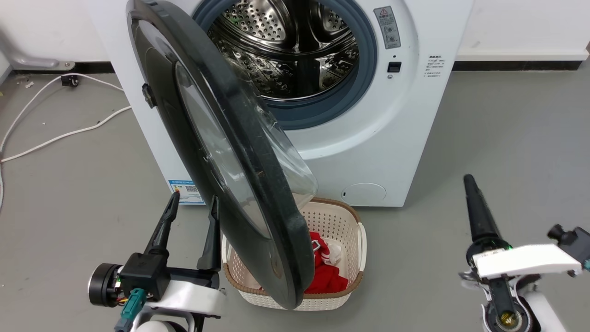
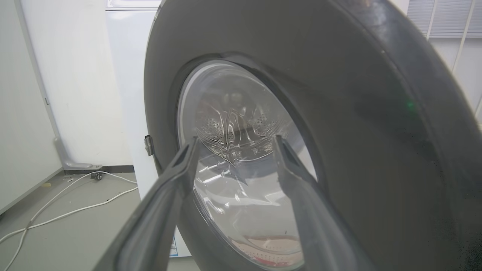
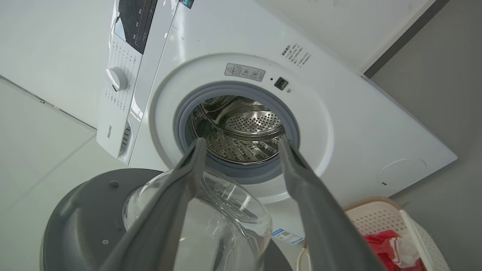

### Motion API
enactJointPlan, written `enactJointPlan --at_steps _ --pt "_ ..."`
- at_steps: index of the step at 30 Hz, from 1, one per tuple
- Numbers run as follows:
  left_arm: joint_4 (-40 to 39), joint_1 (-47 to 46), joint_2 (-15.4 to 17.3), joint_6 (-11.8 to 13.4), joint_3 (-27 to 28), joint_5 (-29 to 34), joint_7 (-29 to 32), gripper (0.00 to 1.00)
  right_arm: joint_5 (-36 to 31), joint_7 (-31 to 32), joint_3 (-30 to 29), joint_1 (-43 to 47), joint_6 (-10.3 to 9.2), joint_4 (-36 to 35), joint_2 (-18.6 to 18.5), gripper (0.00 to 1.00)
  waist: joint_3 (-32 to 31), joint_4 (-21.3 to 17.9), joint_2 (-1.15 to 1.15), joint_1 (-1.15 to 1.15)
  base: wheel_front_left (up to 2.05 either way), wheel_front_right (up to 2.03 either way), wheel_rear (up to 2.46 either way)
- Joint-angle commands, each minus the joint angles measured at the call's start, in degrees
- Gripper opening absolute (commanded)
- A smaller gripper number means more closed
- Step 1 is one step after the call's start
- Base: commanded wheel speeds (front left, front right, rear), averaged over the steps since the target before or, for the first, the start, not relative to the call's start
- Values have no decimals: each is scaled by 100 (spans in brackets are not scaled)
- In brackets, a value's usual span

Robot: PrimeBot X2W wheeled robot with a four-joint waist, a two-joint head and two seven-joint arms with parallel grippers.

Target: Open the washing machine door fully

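The washing machine [image 1: 405, 129] stands ahead with its steel drum exposed. The washing machine door [image 1: 276, 216], hinged on the left, stands swung out towards me at a wide angle, its glass bowl facing the drum. My left gripper [image 1: 193, 205] is open at the door's outer face near its lower edge; whether it touches, I cannot tell. In the left wrist view this gripper [image 2: 235, 140] points at the door [image 2: 357, 113] glass with nothing between the fingers. My right gripper [image 1: 470, 182] hangs open at the lower right, apart from the door. In the right wrist view it [image 3: 241, 143] faces the drum opening, above the door [image 3: 83, 218].
A cream laundry basket [image 1: 336, 221] with red clothes [image 1: 327, 272] sits on the floor under the door's free edge. White cables [image 1: 55, 133] trail over the grey floor on the left. Open floor lies to the machine's right.
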Motion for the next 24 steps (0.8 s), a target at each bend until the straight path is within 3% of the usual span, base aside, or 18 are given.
enactJointPlan --at_steps 1,4,5,9,13,14,18,24 --pt "-13 82 -2 33 54 40 -13 100 -643 -107 -202 201 0 -75 -10 100 8 -37 0 0 0 0 0" --pt "-24 72 -2 36 122 44 -13 100 -1923 -150 -699 382 0 -273 162 100 34 -80 0 0 0 0 0" --pt "-24 72 -2 36 122 44 -13 100 -1923 -150 -699 382 0 -273 162 100 34 -80 0 0 0 0 0" --pt "-38 41 -2 43 194 61 -13 100 -4031 -147 -1432 636 0 -951 489 100 72 -108 0 0 0 0 0" --pt "-25 19 -2 39 223 85 -13 100 -5973 -148 -1615 955 -1 -1743 694 100 69 -109 0 0 0 0 0" --pt "-25 19 -2 39 223 85 -13 100 -5973 -148 -1615 955 -1 -1743 694 100 69 -109 0 0 0 0 0" --pt "-15 21 -2 25 222 94 -13 100 -7041 -150 -1480 1211 -1 -1981 725 100 57 -99 0 0 0 0 0" --pt "-2 15 -2 1 226 102 -13 100 -7279 -144 -1362 1387 -1 -1730 729 100 41 -89 0 0 0 0 0"
